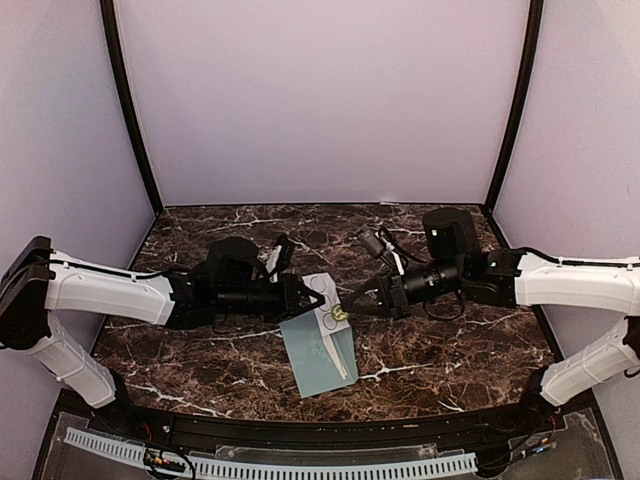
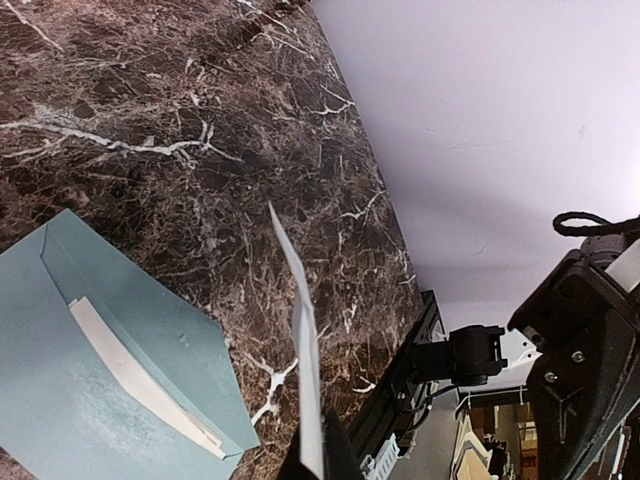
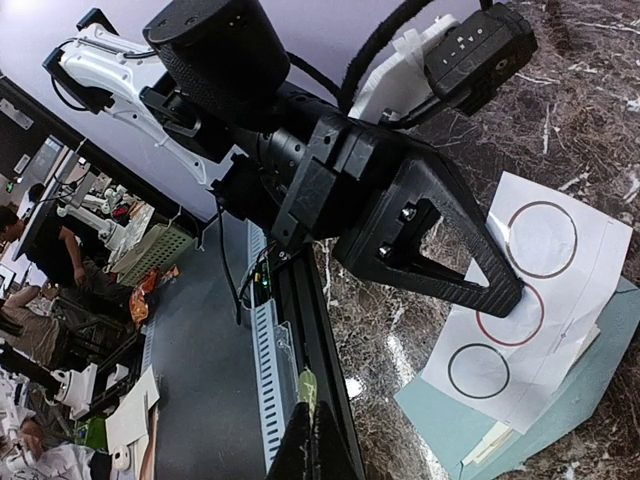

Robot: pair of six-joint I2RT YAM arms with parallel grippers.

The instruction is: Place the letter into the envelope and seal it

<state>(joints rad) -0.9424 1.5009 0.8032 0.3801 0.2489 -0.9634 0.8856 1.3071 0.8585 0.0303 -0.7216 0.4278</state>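
The pale blue-green envelope (image 1: 318,352) lies flat at the table's middle front, and shows in the left wrist view (image 2: 70,410) and right wrist view (image 3: 470,425). An off-white edge of the letter (image 2: 130,372) shows along its flap line; the rest is hidden inside. My left gripper (image 1: 316,297) is shut on the white strip with three circles (image 3: 545,300), seen edge-on in its own view (image 2: 305,360), well above the envelope's far end. My right gripper (image 1: 346,310) is shut on a small yellow-green sticker (image 3: 308,390), held beside the strip.
The dark marble table (image 1: 440,350) is ringed by lilac walls. A black rail (image 1: 300,430) runs along its front edge. The two grippers are close together, nearly tip to tip over the envelope's far end.
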